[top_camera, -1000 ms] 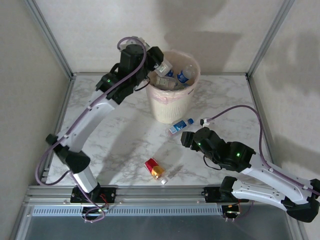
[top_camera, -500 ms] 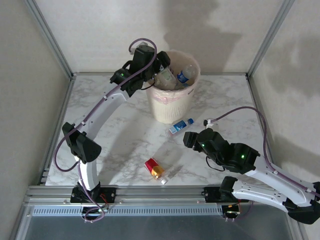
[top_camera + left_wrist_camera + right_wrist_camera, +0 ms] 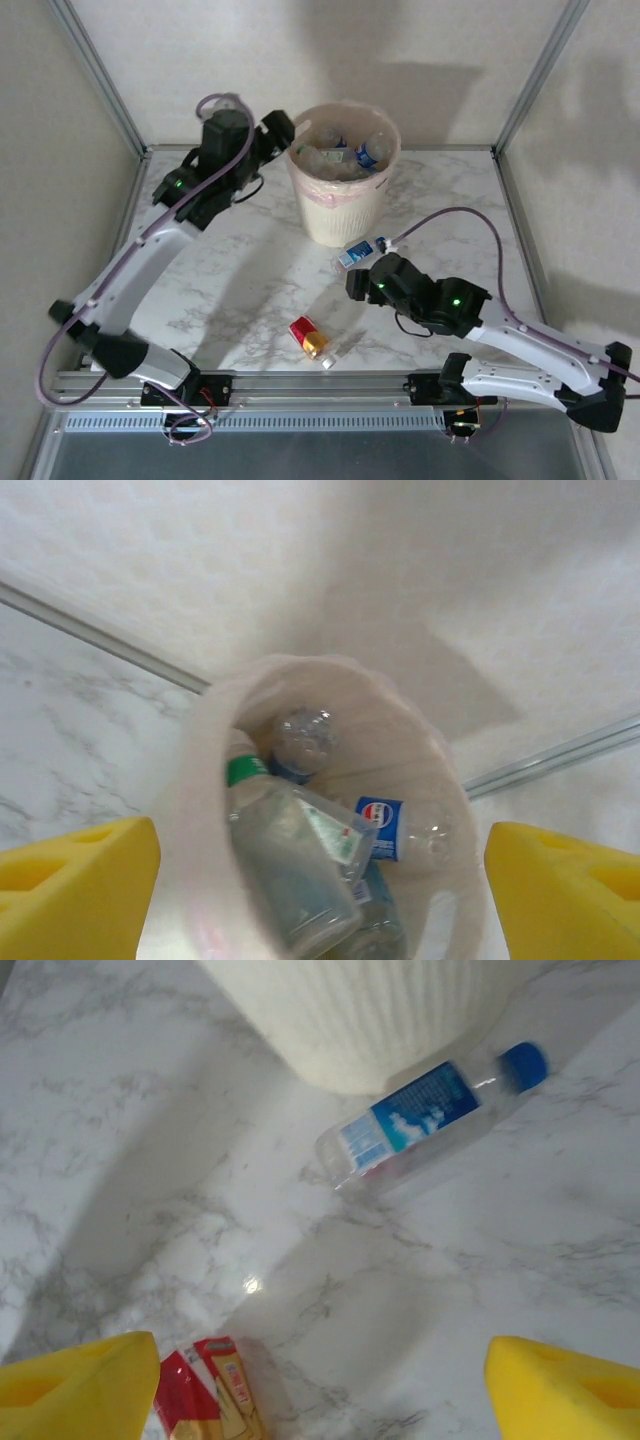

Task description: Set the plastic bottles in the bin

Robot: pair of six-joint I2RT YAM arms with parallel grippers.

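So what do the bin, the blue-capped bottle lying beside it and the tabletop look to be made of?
Bin: probably moulded plastic, matte cream-white, with fine vertical ribs.
Blue-capped bottle: thin clear plastic, with a see-through body and a glossy printed blue label.
Tabletop: white with grey veining and a shiny glint. It could be real marble or a marble-look laminate; the pictures don't settle which.

Cream-white bin (image 3: 345, 222) (pinkish liner (image 3: 322, 193)), clear bottle (image 3: 425, 1120) with blue label and cap, red-and-gold item (image 3: 308, 336), grey-veined white marble table (image 3: 240, 270)
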